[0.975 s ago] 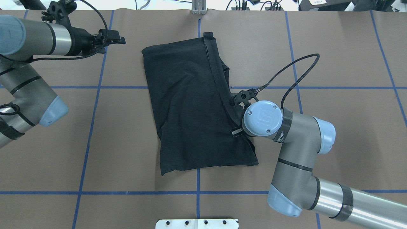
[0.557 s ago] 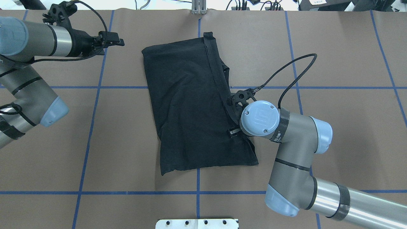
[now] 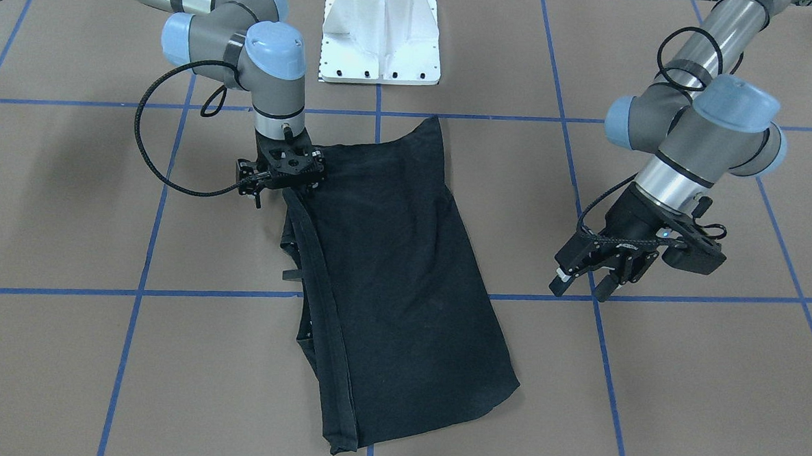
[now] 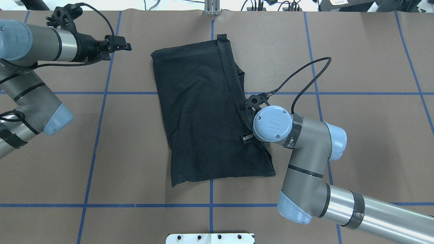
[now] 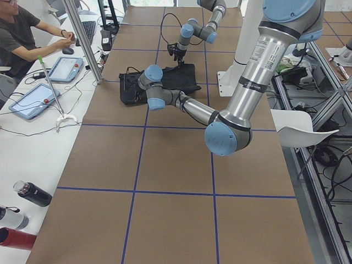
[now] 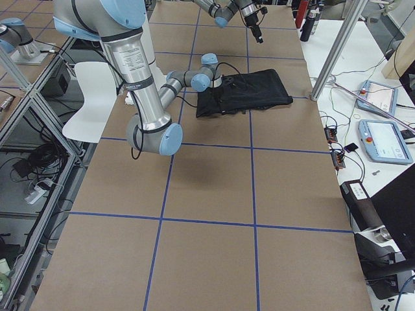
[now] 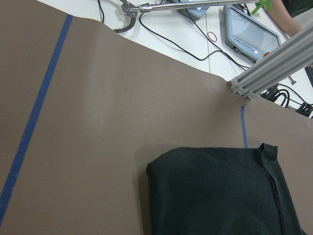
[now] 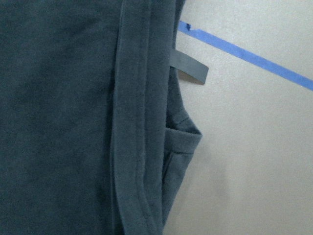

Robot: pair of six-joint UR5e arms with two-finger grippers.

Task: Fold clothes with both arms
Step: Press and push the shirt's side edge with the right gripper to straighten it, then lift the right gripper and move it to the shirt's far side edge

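Black cotton short-sleeved T-shirt (image 4: pixel 200 112), folded lengthwise with no logo showing, lies in the middle of the brown paper-covered table (image 4: pixel 356 51). The right arm's black two-finger gripper (image 3: pixel 284 181) sits low at the doubled hem band (image 8: pixel 134 122) on the shirt's right edge, its jaws wide open, while the left arm's black two-finger gripper (image 3: pixel 582 284) hangs spread apart, well clear of the cloth. A good pinch likely needs every layer of that edge caught, with the left taking a matching hold before any lift. Compared with a second ago, the right wrist has crept slightly inward over the shirt, which itself lies unmoved.
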